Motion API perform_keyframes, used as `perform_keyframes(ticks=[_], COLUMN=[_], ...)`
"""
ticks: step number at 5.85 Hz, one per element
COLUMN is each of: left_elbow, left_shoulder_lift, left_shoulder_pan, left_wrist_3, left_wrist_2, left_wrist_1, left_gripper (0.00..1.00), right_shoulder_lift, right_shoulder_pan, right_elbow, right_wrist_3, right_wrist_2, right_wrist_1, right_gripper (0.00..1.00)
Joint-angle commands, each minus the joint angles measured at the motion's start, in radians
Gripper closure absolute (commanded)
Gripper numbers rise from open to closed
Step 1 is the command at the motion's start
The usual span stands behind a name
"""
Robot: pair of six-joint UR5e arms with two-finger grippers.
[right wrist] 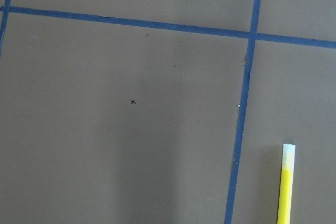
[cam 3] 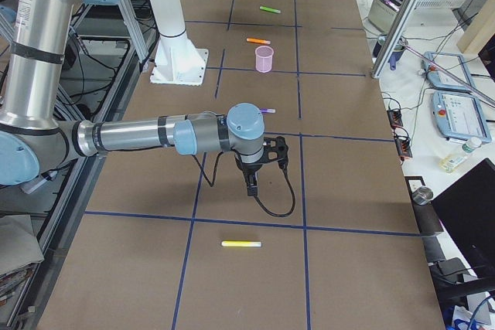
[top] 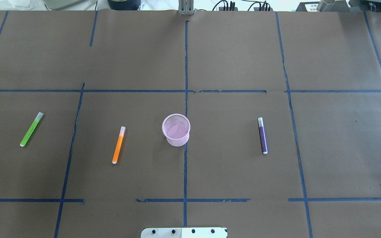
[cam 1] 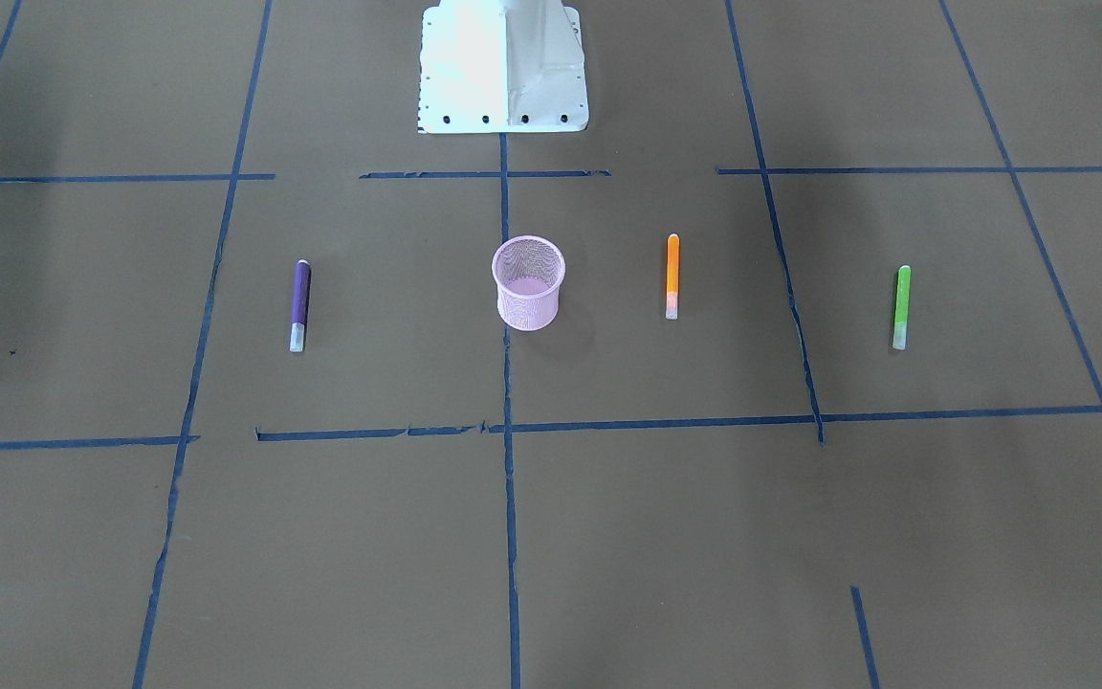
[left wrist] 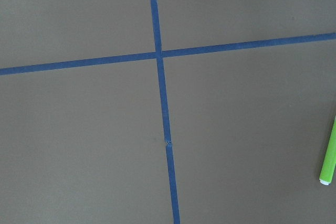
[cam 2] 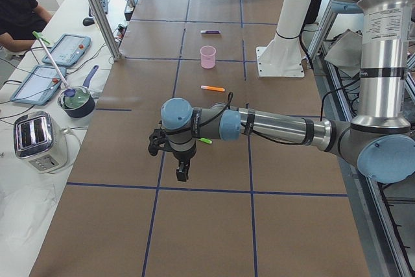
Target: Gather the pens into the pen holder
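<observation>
The pink pen holder [top: 176, 130] stands upright in the middle of the table [top: 230, 172], right on a blue tape line [top: 185, 66], and from where I stand it looks empty; none of the pens is in it; the orange pen [top: 118, 144] lies near it on the robot's left, the green pen [top: 31, 129] well out beyond that, the purple pen [top: 262, 135] off to the robot's right, and a yellow pen [cam 3: 241, 244] far out towards the right end of the table, well apart from the rest; all four lie flat; the left gripper [cam 2: 183, 173] hangs above the table close to the green pen, and the right gripper [cam 3: 252, 187] hangs between the purple pen and the yellow one; neither carries a pen that I can see, but whether they are spread or clenched I cannot tell from the side; I'd judge the collecting has not begun; what worries me from here: the pens look slim and round, so a grip taken off-centre could roll one away or let it slip out on the way; the pen holder is light mesh, so a pen lowered at a slant against its rim could tip it over; with both grippers heading for the one pen holder they could meet above it; the yellow pen has the longest carry, so the most chance to be dropped
</observation>
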Motion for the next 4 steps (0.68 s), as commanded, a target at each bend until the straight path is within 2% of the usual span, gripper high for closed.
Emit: perform_keyframes(ticks=[1, 2, 3, 4], left_elbow=[0.007, 0.012, 0.018, 0.038], left_shoulder_lift=[0.012, 0.025, -0.028, -0.047], left_shoulder_pan=[0.051, 0.166, 0.344, 0.434], left_wrist_3=[0.003, -0.026, -0.197, -0.244], left_wrist_2=[-0.002, -0.002, 0.009, 0.011], left_wrist_1=[-0.152, -0.203, -0.222, -0.246], left_gripper=[0.00, 0.00, 0.00, 0.02], right_shoulder_lift=[-0.006, -0.009, -0.023, -0.029], right_shoulder_pan=[-0.021, -0.020, -0.020, -0.020], right_elbow=[-0.001, -0.001, 0.000, 0.002], right_wrist_3=[0.014, 0.013, 0.013, 0.013], right_wrist_2=[0.014, 0.011, 0.014, 0.016], right_wrist_1=[0.009, 0.009, 0.009, 0.009], right_gripper=[0.00, 0.00, 0.00, 0.00])
